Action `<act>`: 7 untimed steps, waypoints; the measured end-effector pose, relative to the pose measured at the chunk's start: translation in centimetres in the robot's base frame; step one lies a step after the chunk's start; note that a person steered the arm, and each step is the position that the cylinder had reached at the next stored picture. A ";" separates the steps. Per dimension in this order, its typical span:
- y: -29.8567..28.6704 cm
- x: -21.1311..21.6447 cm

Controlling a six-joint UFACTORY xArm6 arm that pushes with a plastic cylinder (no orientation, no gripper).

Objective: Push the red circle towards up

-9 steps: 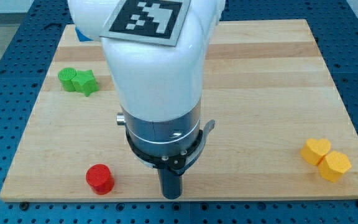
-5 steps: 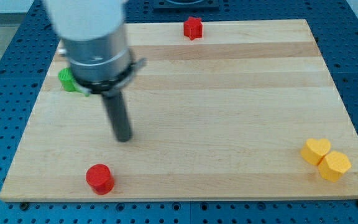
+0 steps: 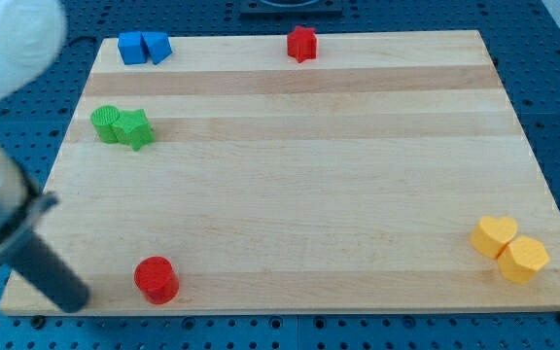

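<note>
The red circle (image 3: 156, 279) is a short red cylinder near the bottom left corner of the wooden board (image 3: 299, 165). My tip (image 3: 73, 299) is at the board's bottom left edge, left of the red circle and a short gap from it, not touching. The rod slants up to the view's left, where the white arm fills the left edge.
Two blue blocks (image 3: 144, 47) sit at the top left. A red star-like block (image 3: 302, 43) is at the top middle. A green circle (image 3: 107, 123) touches a green star (image 3: 135, 128) at the left. Two yellow blocks (image 3: 509, 249) sit at the bottom right.
The arm swept from the bottom middle up to the left, then down to the bottom left corner. My tip now sits just left of the red circle. No block has moved.
</note>
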State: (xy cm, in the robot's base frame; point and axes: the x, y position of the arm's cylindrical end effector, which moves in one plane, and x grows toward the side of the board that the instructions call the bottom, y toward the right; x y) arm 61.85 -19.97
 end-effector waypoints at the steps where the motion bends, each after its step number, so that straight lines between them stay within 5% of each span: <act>1: 6.0 0.0; 7: 10.0 -0.5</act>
